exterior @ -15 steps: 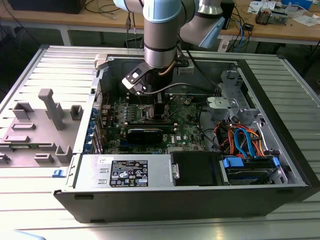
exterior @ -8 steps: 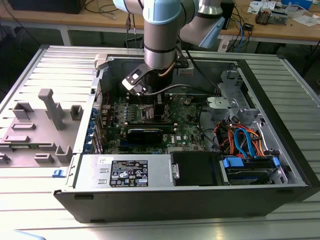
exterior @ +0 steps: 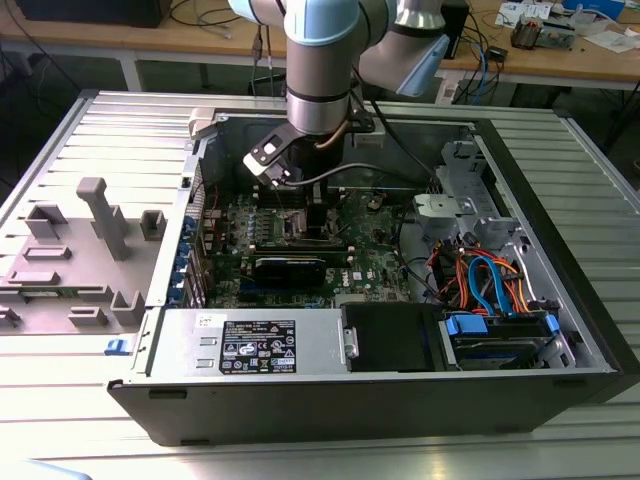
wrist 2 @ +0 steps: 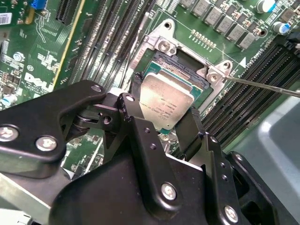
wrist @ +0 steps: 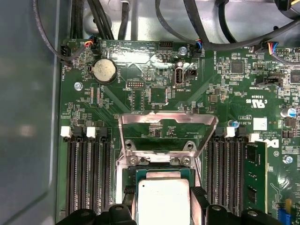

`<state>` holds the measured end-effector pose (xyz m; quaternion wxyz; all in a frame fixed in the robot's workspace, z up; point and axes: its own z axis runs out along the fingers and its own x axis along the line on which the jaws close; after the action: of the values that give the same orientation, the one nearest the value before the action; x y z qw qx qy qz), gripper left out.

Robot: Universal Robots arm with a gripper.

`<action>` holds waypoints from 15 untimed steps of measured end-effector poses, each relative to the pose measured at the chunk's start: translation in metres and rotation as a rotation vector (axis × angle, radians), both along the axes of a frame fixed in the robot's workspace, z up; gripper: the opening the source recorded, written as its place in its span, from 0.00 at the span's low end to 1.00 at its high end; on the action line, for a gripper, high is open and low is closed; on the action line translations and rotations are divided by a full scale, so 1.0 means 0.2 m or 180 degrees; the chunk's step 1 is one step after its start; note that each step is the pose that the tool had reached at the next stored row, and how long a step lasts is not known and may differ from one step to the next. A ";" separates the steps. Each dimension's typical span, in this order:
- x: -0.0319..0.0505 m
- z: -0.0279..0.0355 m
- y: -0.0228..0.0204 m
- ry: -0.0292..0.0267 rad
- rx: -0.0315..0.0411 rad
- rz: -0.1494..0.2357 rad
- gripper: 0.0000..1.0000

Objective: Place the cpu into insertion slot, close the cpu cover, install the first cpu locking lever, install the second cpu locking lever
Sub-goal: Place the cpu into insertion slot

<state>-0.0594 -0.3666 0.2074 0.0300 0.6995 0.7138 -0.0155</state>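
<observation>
**End effector (wrist 2: 161, 117) pinching the cpu (wrist 2: 166, 105) over the insertion slot (wrist 2: 177, 63)**

Two opposite edges of the cpu are clamped between the black fingers (wrist 2: 136, 117), and the chip is held with its dull silver top facing up, over the dark centre of the insertion slot. Whether chip and socket touch cannot be told.

In the exterior view, a ribbed metal counter (exterior: 120, 110) is seen carrying an opened computer case (exterior: 300, 410) that lies on its side. A grey fixture (exterior: 100, 215) is set on the counter at 9 o'clock from the case. The arm (exterior: 320, 60) is brought in from 12 o'clock and reaches down into the case. Inside, a power supply (exterior: 250, 340) is placed at 6 o'clock from the green motherboard (exterior: 370, 255), and a bundle of orange and blue cables (exterior: 490, 285) is gathered at 3 o'clock from it.

In the first wrist view, long black memory slots (wrist: 89, 173) are seen on both sides of the socket, and a green memory module (wrist: 255, 173) is seated in one of them. The cpu cover (wrist: 164, 117) is swung up and open, and the board is seen through its square window. A coin cell (wrist: 103, 70) is mounted well beyond the cover. In the second wrist view, a thin metal rod (wrist 2: 262, 86) is seen jutting out from a corner of the socket's silver rim, unlatched.
</observation>
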 end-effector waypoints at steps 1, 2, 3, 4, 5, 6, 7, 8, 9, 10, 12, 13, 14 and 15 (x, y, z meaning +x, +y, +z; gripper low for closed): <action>-0.001 -0.001 0.001 0.0000 0.0000 -0.0009 0.55; -0.004 -0.002 0.001 0.0000 -0.0001 -0.0019 0.55; -0.011 -0.004 0.001 0.0001 -0.0001 -0.0029 0.55; -0.016 -0.006 0.001 0.0000 0.0000 -0.0034 0.55; -0.018 -0.009 0.002 0.0000 0.0000 -0.0042 0.55; -0.018 -0.012 0.002 0.0000 0.0000 -0.0050 0.55; -0.018 -0.016 0.002 0.0000 0.0000 -0.0062 0.55; -0.018 -0.018 0.002 0.0000 0.0000 -0.0076 0.55; -0.018 -0.022 0.002 0.0000 0.0000 -0.0094 0.55; -0.018 -0.025 0.002 0.0000 0.0000 -0.0104 0.55; -0.017 -0.028 0.003 0.0000 -0.0001 -0.0106 0.55; -0.015 -0.030 0.005 0.0000 -0.0001 -0.0106 0.55; -0.014 -0.032 0.007 0.0000 -0.0002 -0.0106 0.55; -0.013 -0.033 0.008 0.0000 -0.0004 -0.0106 0.55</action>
<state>-0.0620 -0.3651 0.2008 0.0301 0.7113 0.7021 -0.0165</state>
